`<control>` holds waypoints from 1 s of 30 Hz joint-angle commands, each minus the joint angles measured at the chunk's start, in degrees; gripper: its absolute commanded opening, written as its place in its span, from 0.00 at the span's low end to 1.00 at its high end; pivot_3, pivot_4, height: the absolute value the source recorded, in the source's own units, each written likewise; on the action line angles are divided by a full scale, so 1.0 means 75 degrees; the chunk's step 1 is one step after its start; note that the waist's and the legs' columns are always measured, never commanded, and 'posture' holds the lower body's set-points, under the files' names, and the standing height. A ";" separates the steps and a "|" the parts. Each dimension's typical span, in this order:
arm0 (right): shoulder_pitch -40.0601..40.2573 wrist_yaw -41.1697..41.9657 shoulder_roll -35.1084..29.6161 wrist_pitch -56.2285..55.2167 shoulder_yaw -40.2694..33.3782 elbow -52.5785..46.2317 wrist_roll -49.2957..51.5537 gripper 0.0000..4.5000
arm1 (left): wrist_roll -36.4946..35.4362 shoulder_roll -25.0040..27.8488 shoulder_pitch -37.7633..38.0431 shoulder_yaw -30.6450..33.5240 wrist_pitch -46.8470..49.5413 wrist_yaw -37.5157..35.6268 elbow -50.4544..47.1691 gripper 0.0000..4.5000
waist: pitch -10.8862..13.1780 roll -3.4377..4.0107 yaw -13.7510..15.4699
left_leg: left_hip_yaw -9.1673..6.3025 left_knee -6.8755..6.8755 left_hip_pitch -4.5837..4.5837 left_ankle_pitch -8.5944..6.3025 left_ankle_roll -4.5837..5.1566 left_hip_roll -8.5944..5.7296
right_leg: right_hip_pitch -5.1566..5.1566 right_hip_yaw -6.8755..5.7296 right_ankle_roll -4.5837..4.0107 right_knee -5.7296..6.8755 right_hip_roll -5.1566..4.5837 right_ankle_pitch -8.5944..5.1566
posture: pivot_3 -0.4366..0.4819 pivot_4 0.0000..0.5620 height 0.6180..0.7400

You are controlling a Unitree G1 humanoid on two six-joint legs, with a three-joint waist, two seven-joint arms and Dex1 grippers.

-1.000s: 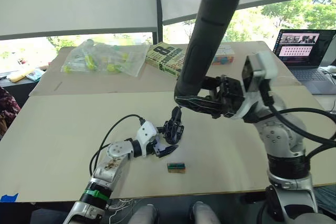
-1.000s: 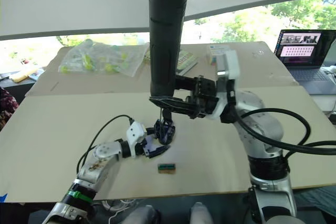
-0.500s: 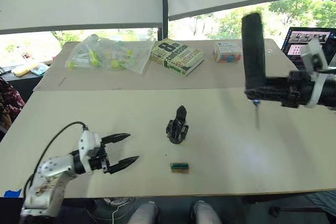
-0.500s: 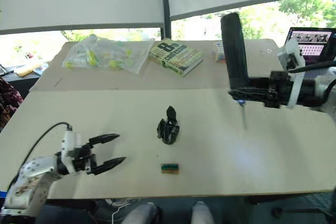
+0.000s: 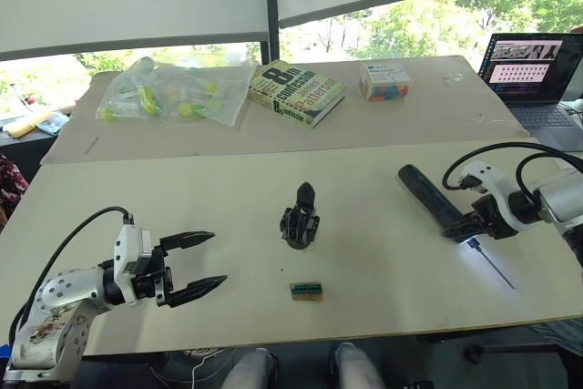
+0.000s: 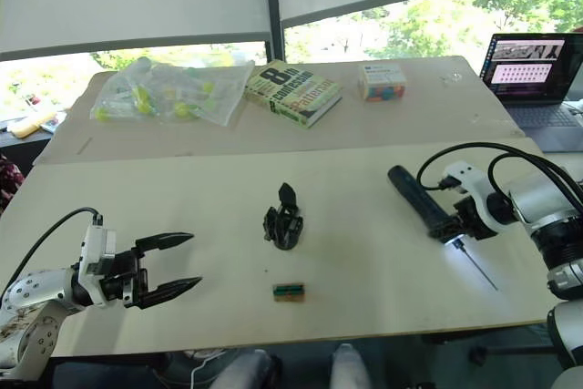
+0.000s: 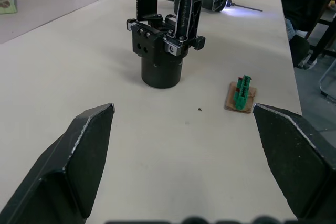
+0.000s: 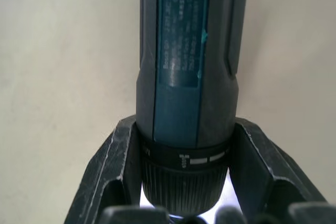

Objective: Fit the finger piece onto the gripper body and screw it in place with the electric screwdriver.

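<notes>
- The long matte-black cylindrical electric screwdriver (image 5: 433,200) is seen lying on the pale beige desk (image 5: 209,202), at the robot's right, with its thin metal bit pointing toward the near edge and a small light glowing at the bit end.
- The right hand (image 5: 474,222) is closed around the screwdriver's collar near the bit; in the right wrist view its two black fingers (image 8: 107,174) are pressed against either side of the barrel.
- The small black gripper body (image 5: 300,221), a round dark base with a pointed black finger standing upright, is placed near the middle of the desk, well apart from both hands.
- The left hand (image 5: 202,264) is held low over the desk at the robot's left, its fingers spread wide and nothing between them (they point toward the gripper body).
- A small green-and-brown block (image 5: 306,290) is found just in front of the gripper body, nearer the front edge.
- Whether the separate finger piece is already fitted cannot be told.
- At the far side a book (image 5: 296,92), a clear plastic bag (image 5: 173,95) and a laptop (image 5: 530,66) are laid out.
</notes>
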 commanded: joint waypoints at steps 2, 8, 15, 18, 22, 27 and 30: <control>-0.0273 0.0313 0.0094 -0.0533 -0.0082 0.0426 -0.0521 0.54 | -0.0149 0.0215 0.0017 0.0354 0.0315 0.0200 -0.0195 1.00 | 0.0001 -0.0001 0.0001 | 0.0000 0.0000 0.0008 0.0004 -0.0006 0.0002 | 0.0007 -0.0004 -0.0002 0.0004 0.0006 0.0001 | 0.48 0.27 1.00; -0.0349 0.0449 -0.0181 -0.1229 -0.0676 0.0619 -0.0711 0.99 | 0.0223 0.0325 -0.0213 0.0723 0.0350 0.0863 0.0152 1.00 | 0.0001 -0.0002 -0.0001 | 0.0000 0.0002 0.0035 0.0011 -0.0013 0.0004 | 0.0035 -0.0007 -0.0009 0.0011 0.0011 0.0006 | 0.48 0.27 1.00; 0.0141 0.1391 -0.0839 -0.3274 -0.2261 0.0360 0.0031 0.99 | 0.1396 0.0616 -0.0239 0.1110 -0.0880 0.1201 0.1111 1.00 | 0.0002 0.0000 -0.0002 | 0.0004 0.0002 0.0040 0.0010 -0.0013 0.0004 | 0.0036 -0.0007 -0.0008 0.0010 0.0013 0.0006 | 0.48 0.27 1.00; 0.0903 0.2055 -0.0691 -0.4942 -0.3451 -0.0221 0.0906 0.99 | 0.1632 0.0820 -0.0221 0.1202 -0.1156 0.1154 0.1612 1.00 | 0.0003 -0.0003 -0.0007 | 0.0004 -0.0001 0.0067 0.0007 -0.0012 0.0017 | 0.0070 -0.0014 -0.0008 0.0002 0.0024 0.0006 | 0.48 0.27 1.00; 0.2214 0.2181 0.0027 -0.6366 -0.4548 -0.1584 0.1782 0.99 | 0.1683 0.0940 -0.0142 0.1326 -0.1354 0.1044 0.1969 1.00 | 0.0002 -0.0006 -0.0036 | 0.0010 -0.0001 0.0096 0.0006 -0.0010 0.0019 | 0.0091 -0.0001 -0.0008 0.0011 0.0023 0.0006 | 0.48 0.27 1.00; 0.3632 0.2180 0.1049 -0.7042 -0.4981 -0.3231 0.2526 0.99 | 0.1692 0.0895 0.0045 0.1332 -0.1396 0.1059 0.2025 1.00 | 0.0002 -0.0008 -0.0003 | 0.0013 0.0000 0.0107 0.0006 -0.0011 0.0021 | 0.0092 0.0003 -0.0008 0.0028 0.0020 0.0006 | 0.48 0.27 1.00; 0.4069 0.2046 0.1493 -0.7650 -0.4887 -0.3436 0.2380 0.99 | 0.1694 0.0813 0.0262 0.1330 -0.1362 0.1141 0.1857 1.00 | 0.0002 -0.0010 0.0002 | 0.0014 0.0000 0.0115 0.0006 -0.0011 0.0020 | 0.0098 0.0005 -0.0008 0.0028 0.0018 0.0006 | 0.48 0.27 1.00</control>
